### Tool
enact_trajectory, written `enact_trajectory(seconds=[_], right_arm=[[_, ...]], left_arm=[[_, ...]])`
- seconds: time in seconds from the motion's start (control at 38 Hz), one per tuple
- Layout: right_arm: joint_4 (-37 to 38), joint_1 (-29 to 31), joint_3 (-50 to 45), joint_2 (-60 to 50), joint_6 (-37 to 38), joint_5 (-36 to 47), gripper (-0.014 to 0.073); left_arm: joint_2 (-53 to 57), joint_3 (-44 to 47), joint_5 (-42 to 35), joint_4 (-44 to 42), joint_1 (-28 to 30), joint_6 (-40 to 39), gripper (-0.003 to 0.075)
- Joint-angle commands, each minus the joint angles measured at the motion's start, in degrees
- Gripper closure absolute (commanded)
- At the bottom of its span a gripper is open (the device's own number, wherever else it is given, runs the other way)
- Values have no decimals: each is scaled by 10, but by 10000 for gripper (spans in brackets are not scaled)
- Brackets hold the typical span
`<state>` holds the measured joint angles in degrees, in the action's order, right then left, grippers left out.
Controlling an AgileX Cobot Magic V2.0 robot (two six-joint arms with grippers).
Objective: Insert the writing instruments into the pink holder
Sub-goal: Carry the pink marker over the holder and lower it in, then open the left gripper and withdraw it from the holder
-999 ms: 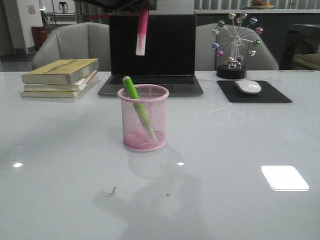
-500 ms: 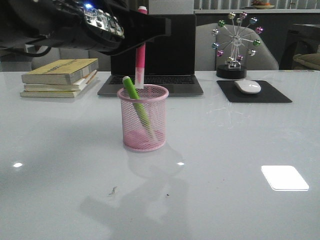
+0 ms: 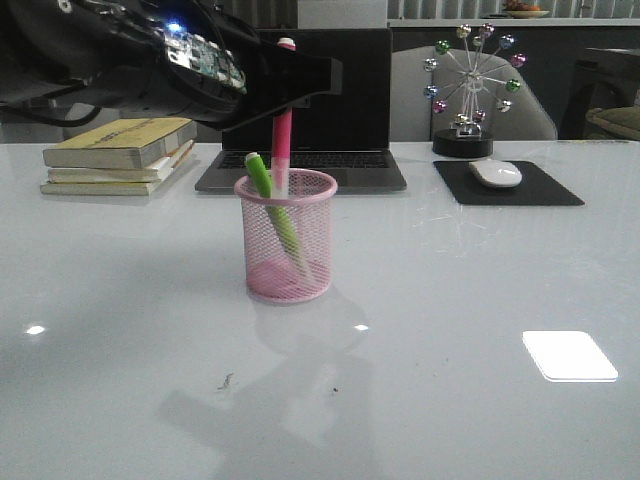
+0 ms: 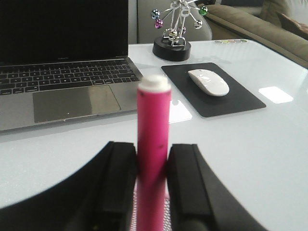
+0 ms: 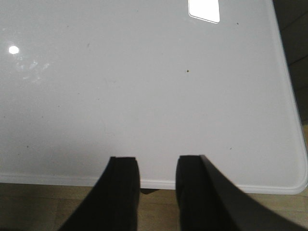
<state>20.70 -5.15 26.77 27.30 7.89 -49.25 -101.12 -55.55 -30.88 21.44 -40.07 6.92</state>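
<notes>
The pink holder [image 3: 286, 238] stands on the white table in front of the laptop. A bright green marker [image 3: 272, 207] leans inside it, its top poking over the rim. My left gripper [image 3: 290, 88] hangs above the holder, shut on the hot pink marker [image 3: 283, 130], which stands upright with its lower end dipping into the cup. In the left wrist view the pink marker [image 4: 153, 144] sits clamped between the black fingers [image 4: 118, 183], with pink mesh just below. My right gripper [image 5: 155, 166] is open over the table's near edge, holding nothing.
An open laptop [image 3: 303, 105] stands behind the holder. A stack of books [image 3: 122, 152] lies at the back left. A white mouse [image 3: 496, 173] on a black pad and a ball ferris-wheel ornament [image 3: 467, 90] are at the back right.
My left arm came down into view from above, lowering the pink marker until its lower end entered the holder. The green marker and holder stayed put.
</notes>
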Motion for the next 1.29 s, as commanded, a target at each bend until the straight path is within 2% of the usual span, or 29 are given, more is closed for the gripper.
enact_trajectory(seconds=[0.0, 0.08, 0.26, 0.34, 0.53, 0.68, 0.81, 1.08, 1.26], right_arm=[[22, 3, 16, 1, -1, 32, 263], [22, 3, 16, 1, -1, 33, 263], [22, 3, 16, 1, -1, 33, 263], [21, 3, 16, 1, -1, 33, 263], [14, 3, 16, 1, -1, 34, 263], [10, 3, 16, 1, -1, 34, 263], [9, 3, 16, 1, -1, 43, 263], [-39, 3, 16, 1, -1, 78, 263], [-63, 3, 16, 1, -1, 113, 263]], left_arm=[[32, -14, -55, -4, -3, -7, 377], [32, -14, -72, -4, -3, -7, 351], [34, -14, -136, -4, -3, -6, 344], [43, -15, -155, -5, 0, 18, 344], [94, -17, -139, -5, 19, 100, 344], [179, -17, -51, -5, 56, 162, 344], [258, -17, 47, -5, 108, 165, 344], [408, -17, 252, -5, 251, 165, 345], [498, -11, 350, -4, 336, 165, 345]])
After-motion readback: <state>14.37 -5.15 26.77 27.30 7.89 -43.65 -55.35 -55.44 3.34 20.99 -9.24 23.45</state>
